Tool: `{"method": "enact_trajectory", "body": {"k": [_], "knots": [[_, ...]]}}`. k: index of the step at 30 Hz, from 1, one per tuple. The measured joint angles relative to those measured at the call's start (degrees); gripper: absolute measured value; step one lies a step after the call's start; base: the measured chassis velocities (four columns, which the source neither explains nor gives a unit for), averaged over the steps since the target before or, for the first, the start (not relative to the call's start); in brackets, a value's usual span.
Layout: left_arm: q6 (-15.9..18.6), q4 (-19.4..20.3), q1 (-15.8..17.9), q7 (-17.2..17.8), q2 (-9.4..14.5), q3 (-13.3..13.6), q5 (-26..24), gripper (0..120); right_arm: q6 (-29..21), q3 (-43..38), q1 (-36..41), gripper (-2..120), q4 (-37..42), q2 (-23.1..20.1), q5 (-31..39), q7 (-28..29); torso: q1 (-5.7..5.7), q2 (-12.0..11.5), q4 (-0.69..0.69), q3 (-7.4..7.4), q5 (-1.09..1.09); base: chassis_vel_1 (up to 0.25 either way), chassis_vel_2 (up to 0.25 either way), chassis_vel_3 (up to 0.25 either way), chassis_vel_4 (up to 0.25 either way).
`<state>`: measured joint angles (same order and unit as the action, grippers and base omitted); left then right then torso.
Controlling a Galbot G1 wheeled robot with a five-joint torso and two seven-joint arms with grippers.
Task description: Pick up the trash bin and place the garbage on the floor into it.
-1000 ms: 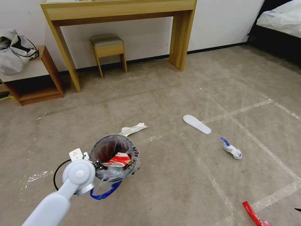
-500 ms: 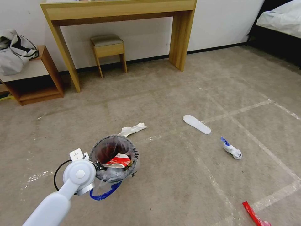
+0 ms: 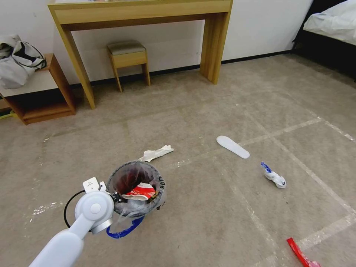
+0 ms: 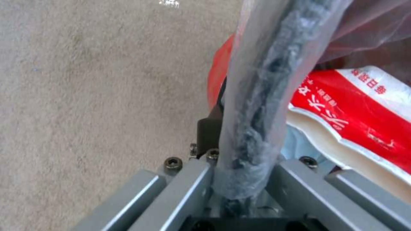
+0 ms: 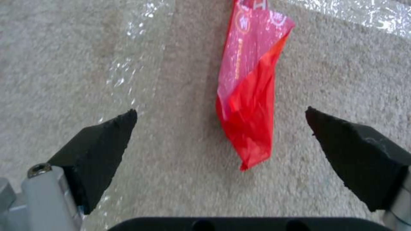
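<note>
The trash bin (image 3: pixel 157 178), red and lined with a clear bag, is at the lower left of the head view. A blue drawstring loop (image 3: pixel 124 230) hangs below it. My left gripper (image 3: pixel 115 196) is shut on its bag-covered rim (image 4: pixel 257 112). A red-and-white packet (image 3: pixel 140 191) lies inside (image 4: pixel 355 106). My right gripper (image 5: pixel 220 110) stands open just above a red wrapper (image 5: pixel 250 106) on the floor, its fingers on either side of it. That wrapper (image 3: pixel 301 254) lies at the lower right. More garbage lies on the carpet: white crumpled paper (image 3: pixel 157 152) and a white-and-blue wrapper (image 3: pixel 274 177).
A flat white insole-shaped piece (image 3: pixel 232 146) lies mid-floor. A wooden desk (image 3: pixel 141 11) with a stool (image 3: pixel 128 55) under it stands at the back wall. A low shelf (image 3: pixel 37 92) with a grey bag (image 3: pixel 16 59) stands at left, a bed (image 3: pixel 333 26) at right.
My left gripper and the bin have shifted slightly lower and to the right in the head view. The litter on the floor has not moved.
</note>
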<state>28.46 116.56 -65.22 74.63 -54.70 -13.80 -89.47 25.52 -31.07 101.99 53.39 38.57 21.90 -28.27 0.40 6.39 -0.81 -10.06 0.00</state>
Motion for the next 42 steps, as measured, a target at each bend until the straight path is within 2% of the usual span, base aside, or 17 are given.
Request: {"method": "enact_trajectory", "body": {"k": [16, 27, 42], "knots": [[0.0, 0.2, -0.8, 0.1, -0.1, -0.1, 0.6, 0, -4.7, 2.4, -3.8, 100, -1.4, 0.0, 4.5, 3.3, 0.00, 0.0, 0.00, 0.00, 0.00, 0.000, 0.000, 0.000, 0.000], [-0.1, -0.6, -1.2, 0.2, -0.2, 0.1, 0.9, 0, -11.0, 7.5, -7.8, 100, -1.3, 0.0, 8.6, 7.5, 0.00, 0.0, 0.00, 0.00, 0.00, 0.000, 0.000, 0.000, 0.000], [0.0, -2.3, -0.7, 0.2, -0.9, 0.5, 1.1, 0, -13.9, 14.1, -14.1, 100, -2.2, -0.5, 13.2, 10.4, 0.00, 0.0, 0.00, 0.00, -0.01, 0.000, 0.000, 0.000, 0.000]]}}
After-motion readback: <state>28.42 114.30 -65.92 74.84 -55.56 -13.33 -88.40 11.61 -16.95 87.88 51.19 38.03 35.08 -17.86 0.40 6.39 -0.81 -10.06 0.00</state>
